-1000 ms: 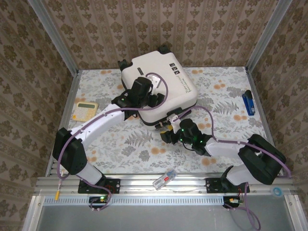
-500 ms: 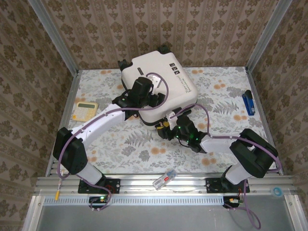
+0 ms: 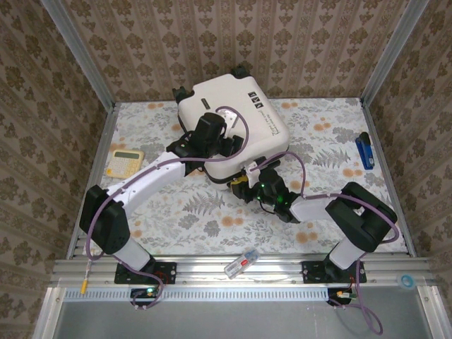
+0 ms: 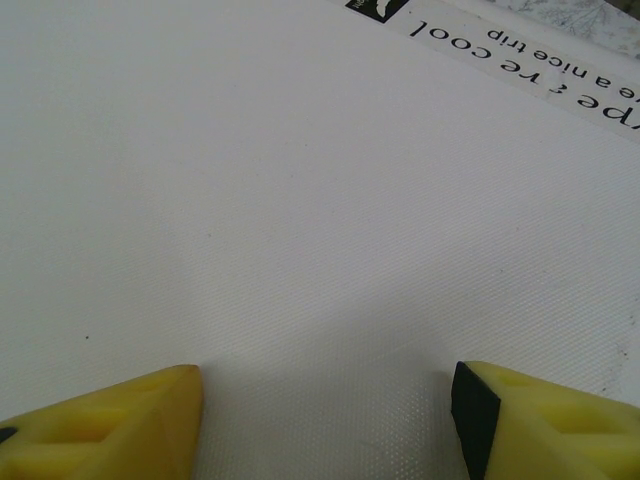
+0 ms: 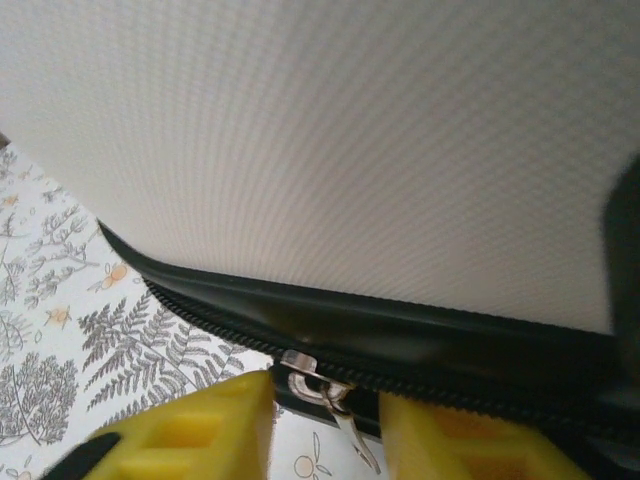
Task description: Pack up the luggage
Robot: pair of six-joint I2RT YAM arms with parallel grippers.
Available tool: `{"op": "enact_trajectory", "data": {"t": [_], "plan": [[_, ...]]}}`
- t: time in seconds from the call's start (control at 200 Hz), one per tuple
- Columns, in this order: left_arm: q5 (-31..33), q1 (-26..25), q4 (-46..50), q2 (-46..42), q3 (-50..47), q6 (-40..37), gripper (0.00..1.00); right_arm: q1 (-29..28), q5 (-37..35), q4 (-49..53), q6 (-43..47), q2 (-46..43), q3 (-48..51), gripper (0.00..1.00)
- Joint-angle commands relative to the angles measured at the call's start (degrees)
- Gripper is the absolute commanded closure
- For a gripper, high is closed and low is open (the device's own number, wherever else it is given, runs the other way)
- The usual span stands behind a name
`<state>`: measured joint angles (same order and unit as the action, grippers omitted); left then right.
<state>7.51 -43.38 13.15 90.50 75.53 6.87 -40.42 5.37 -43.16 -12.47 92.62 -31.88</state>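
The luggage [image 3: 236,106] is a white hard-shell suitcase lying shut at the back middle of the table, with black wheels at its far corners. My left gripper [image 3: 226,145] sits low over its white lid [image 4: 300,200], open, its yellow fingertips [image 4: 130,420] wide apart with nothing between them. My right gripper [image 3: 244,185] is at the case's near edge. In the right wrist view the black zip [image 5: 420,375] runs under the white shell. Its metal zipper pull [image 5: 325,390] hangs between the two yellow fingers [image 5: 200,430], which stand narrowly apart on either side of it.
A yellow calculator [image 3: 124,161] lies at the table's left. A blue object [image 3: 364,150] lies by the right edge. A small clear and red item [image 3: 241,262] rests on the front rail. Floral tablecloth [image 3: 325,134] shows right of the case.
My right gripper has moved left and in to the case's near edge, and its jaws have narrowed around the zipper pull. The left arm has stayed still.
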Motion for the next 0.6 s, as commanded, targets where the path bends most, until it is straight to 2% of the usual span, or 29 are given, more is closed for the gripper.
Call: {"op": "enact_trajectory", "data": {"t": [0.0,0.32,0.595], "plan": [[-3.38,-1.29,2.26,2.40,0.75,1.39,0.32,0.57,0.61,-1.13,-1.27,2.61,-0.11,0.73],[-3.42,-1.60,2.59,2.89,1.07,1.39,0.32,1.87,1.05,-2.32,-1.88,2.11,1.27,0.90],[-1.32,-2.90,3.06,3.20,2.55,0.08,0.32,4.09,3.50,-3.45,-3.28,1.58,2.15,0.99]]}}
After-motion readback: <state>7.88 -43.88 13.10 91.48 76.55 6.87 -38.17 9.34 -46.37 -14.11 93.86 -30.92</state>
